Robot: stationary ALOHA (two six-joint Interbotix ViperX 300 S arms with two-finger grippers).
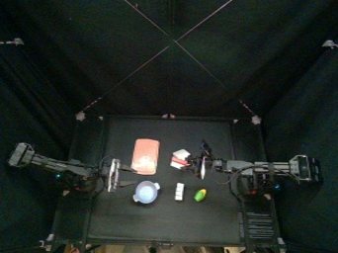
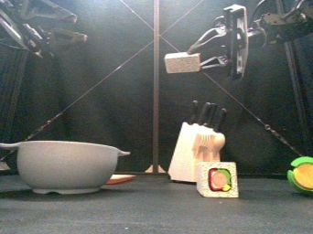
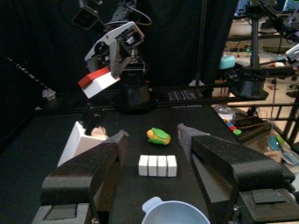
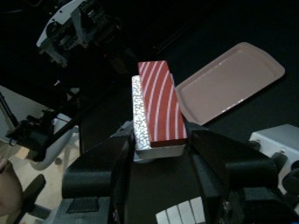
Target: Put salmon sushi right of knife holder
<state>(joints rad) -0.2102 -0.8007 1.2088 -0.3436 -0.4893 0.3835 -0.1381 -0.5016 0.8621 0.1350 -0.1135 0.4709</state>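
Observation:
The salmon sushi (image 4: 158, 109), an orange-striped slab on white rice, is held in my right gripper (image 4: 163, 144), which is shut on it. In the front view the sushi (image 2: 182, 62) hangs high above the table, over the knife holder (image 2: 199, 146), a pale wooden block with black-handled knives. In the top view the right gripper (image 1: 205, 158) is just right of the knife holder (image 1: 181, 155). My left gripper (image 3: 158, 156) is open and empty at the table's left (image 1: 117, 174), looking at the held sushi (image 3: 100, 80).
A pink tray (image 1: 145, 155) lies left of the knife holder. A grey bowl (image 2: 68, 164) stands front left. A white maki roll (image 2: 218, 178) and a green item (image 2: 302, 174) sit at the front, middle and right.

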